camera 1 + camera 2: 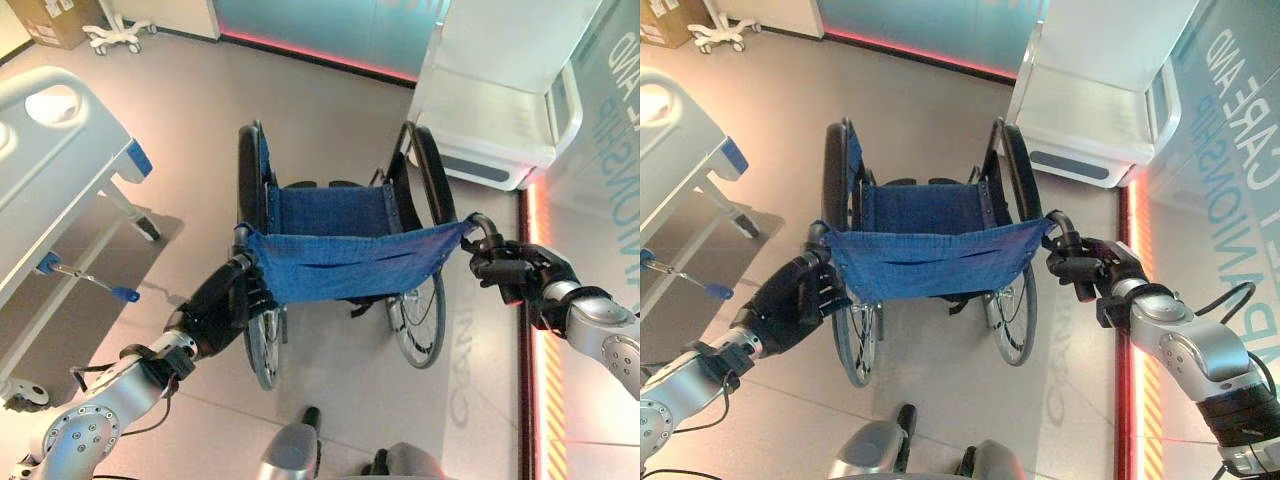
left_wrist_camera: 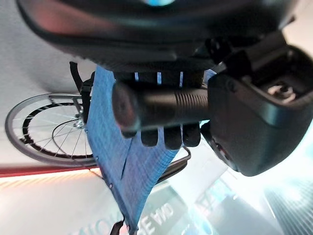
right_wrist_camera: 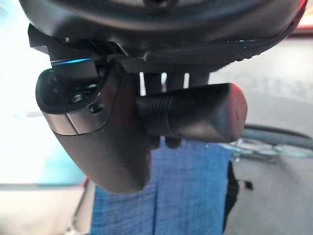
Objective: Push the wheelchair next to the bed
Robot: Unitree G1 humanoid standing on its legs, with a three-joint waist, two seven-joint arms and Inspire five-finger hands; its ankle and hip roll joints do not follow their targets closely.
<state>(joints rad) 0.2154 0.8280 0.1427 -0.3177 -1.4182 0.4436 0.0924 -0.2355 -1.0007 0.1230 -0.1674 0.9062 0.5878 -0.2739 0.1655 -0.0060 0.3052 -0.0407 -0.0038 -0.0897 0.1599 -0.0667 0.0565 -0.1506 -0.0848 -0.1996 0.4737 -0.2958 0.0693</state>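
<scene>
wheelchair (image 1: 340,240) handles gripped: left hand (image 1: 222,305), right hand (image 1: 515,272).

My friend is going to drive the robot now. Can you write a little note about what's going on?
Left hand: fingers curled round the wheelchair's left push handle.
Right hand: fingers curled round the right push handle.
Wheelchair: on the floor straight ahead, facing away.
Bed: to the left, a gap between it and the chair.
Done: both handles gripped.
Left: push the chair up beside the bed.
</scene>
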